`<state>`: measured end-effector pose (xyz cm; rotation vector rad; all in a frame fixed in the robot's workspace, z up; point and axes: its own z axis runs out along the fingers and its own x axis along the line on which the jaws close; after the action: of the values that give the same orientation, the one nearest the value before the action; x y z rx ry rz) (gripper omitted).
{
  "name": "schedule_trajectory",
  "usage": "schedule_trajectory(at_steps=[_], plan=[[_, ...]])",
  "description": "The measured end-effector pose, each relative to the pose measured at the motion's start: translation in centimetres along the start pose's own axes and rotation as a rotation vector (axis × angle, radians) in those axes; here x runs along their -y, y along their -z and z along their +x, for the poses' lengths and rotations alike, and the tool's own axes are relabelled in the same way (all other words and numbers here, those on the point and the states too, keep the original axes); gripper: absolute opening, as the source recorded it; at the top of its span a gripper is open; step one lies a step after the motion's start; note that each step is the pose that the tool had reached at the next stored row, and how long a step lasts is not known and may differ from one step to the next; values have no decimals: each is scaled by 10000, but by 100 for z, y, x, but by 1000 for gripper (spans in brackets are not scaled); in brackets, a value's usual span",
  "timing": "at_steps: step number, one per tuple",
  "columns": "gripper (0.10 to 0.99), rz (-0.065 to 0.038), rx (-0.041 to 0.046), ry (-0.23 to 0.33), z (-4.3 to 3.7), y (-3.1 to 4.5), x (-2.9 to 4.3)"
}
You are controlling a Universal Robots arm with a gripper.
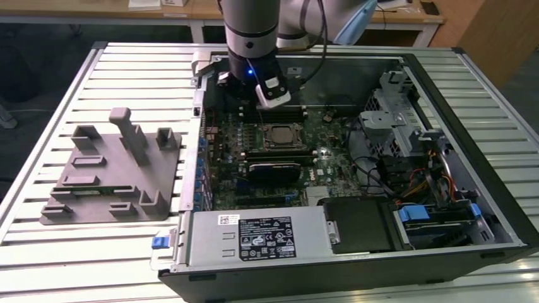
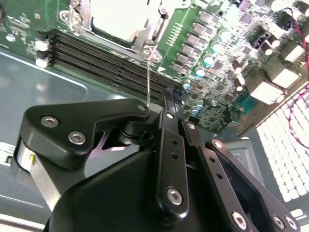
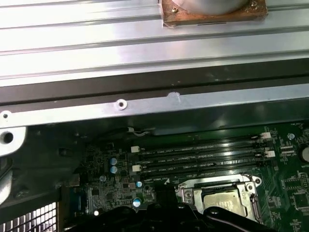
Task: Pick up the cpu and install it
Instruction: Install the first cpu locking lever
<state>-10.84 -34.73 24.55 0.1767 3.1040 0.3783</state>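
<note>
Claw (image 2: pixel 163 104) is hanging over the memory slots (image 2: pixel 96 58), shut and empty, while I am seeing the cpu (image 2: pixel 120 19) lying flat in its socket just beyond them.

- You will find the cpu (image 1: pixel 279 136) lying flat in its socket near the middle of the green motherboard (image 1: pixel 330 165), inside the open computer case (image 1: pixel 337 276).
- In the exterior view it is a small square with a dull grey top, its edges square to the board.
- In the second wrist view the top (image 2: pixel 120 17) looks pale silver and smooth, and a silver metal frame (image 2: pixel 145 42) sits tight around its edges.
- In the first wrist view the cpu (image 3: pixel 221 200) sits level inside that frame, with the row of dark memory slots (image 3: pixel 203 157) running just beside one side.
</note>
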Motion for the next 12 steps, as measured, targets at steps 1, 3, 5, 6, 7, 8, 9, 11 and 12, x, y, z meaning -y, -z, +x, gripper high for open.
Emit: schedule_trajectory(at_steps=[1, 3, 5, 6, 7, 8, 9, 11, 12], plan=[[106, 0, 0, 0, -22, -1, -3], [106, 0, -2, -2, -69, -2, -8], [106, 1, -5, -2, -120, -3, -13], [106, 1, -7, -1, -147, -4, -16], [106, 1, -9, -2, -176, -5, -20], [106, 1, -11, -4, -204, -6, -23], [106, 1, -13, -4, -233, -7, -26], [106, 2, -18, -5, -295, -8, -33], [106, 2, -21, -6, -328, -10, -36]])
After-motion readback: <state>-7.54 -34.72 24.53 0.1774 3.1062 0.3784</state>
